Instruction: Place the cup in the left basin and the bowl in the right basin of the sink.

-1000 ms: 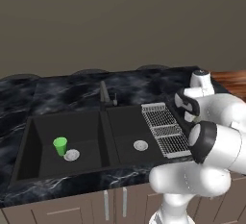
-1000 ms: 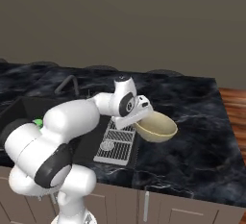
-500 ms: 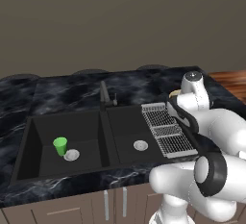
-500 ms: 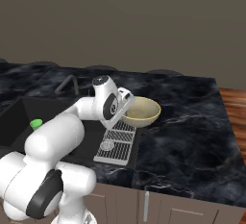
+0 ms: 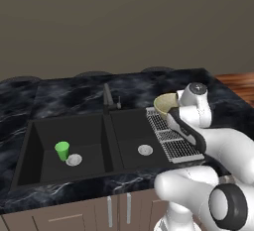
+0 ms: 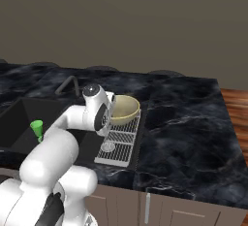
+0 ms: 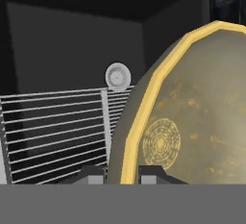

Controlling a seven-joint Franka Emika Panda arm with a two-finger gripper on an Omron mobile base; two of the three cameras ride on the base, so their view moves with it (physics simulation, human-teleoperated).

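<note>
bowl (image 7: 192,122): rim pinched between the two finger tips (image 7: 153,174), tan inside facing the camera (ring pattern at centre)
wire rack (image 7: 57,127): beside the bowl
right basin (image 7: 72,40): silver drain (image 7: 117,76) past the rack

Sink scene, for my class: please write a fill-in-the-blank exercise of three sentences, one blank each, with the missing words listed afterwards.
1. The green cup stands in the ____ basin of the sink, beside a silver drain.
2. The gripper is shut on the rim of the ____.
3. The bowl is held above the grey wire ____ at the edge of the right basin.

Missing words: left; bowl; rack
</note>
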